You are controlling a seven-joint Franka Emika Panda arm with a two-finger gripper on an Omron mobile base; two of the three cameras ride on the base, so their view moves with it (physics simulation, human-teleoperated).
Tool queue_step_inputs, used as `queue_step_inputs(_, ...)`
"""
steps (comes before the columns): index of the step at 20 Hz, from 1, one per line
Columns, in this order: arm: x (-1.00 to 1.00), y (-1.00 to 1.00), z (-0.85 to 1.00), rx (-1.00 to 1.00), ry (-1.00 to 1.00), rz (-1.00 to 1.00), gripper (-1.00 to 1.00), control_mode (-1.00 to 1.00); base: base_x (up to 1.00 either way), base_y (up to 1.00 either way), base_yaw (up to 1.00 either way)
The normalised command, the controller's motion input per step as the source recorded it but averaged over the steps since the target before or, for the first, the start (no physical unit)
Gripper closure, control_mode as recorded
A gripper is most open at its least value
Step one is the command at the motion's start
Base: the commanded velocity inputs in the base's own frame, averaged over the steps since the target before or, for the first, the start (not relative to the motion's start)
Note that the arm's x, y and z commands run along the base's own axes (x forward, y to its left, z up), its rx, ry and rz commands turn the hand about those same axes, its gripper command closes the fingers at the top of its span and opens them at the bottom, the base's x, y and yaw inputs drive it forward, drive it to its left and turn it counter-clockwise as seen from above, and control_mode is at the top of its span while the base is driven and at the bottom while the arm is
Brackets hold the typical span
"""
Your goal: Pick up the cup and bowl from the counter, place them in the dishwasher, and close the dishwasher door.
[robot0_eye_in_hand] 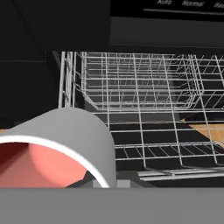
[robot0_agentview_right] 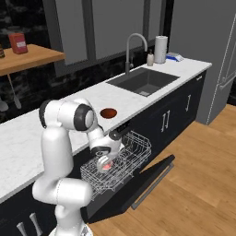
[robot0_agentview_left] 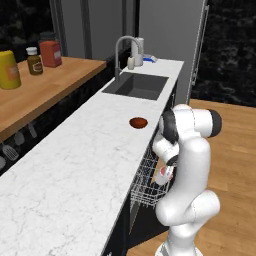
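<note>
My gripper is shut on the cup, a small pale cup with a pinkish-red inside, and holds it just above the silver wire rack pulled out of the dishwasher. From the hand, the cup looms at the lower left over the rack. From the left, the cup hangs under the gripper beside the rack. The dark red-brown bowl sits on the white marble counter near its front edge. The black dishwasher door is only partway open, at a slant.
A dark inset sink with a curved faucet lies farther along the counter. A brown wooden shelf with jars stands behind it. Black drawer cabinets and wooden floor lie beyond the open door.
</note>
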Motion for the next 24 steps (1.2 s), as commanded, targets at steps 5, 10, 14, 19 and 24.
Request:
queue_step_inputs(5,0.33,0.00,-0.59,-0.06,0.00,0.00,1.00,-1.00,0.00,0.00,0.00)
queue_step_inputs(10,0.04,0.00,-0.25,0.00,-0.02,0.01,1.00,-1.00,0.00,0.00,0.00)
queue_step_inputs(14,0.00,0.00,-0.12,0.00,0.00,0.01,1.00,-1.00,0.00,0.00,0.00)
queue_step_inputs(19,0.00,0.00,-0.02,0.00,0.00,0.00,-1.00,-1.00,0.00,0.00,0.00)
queue_step_inputs(24,0.01,0.00,0.07,0.00,0.01,0.00,-1.00,-1.00,0.00,0.00,0.00)
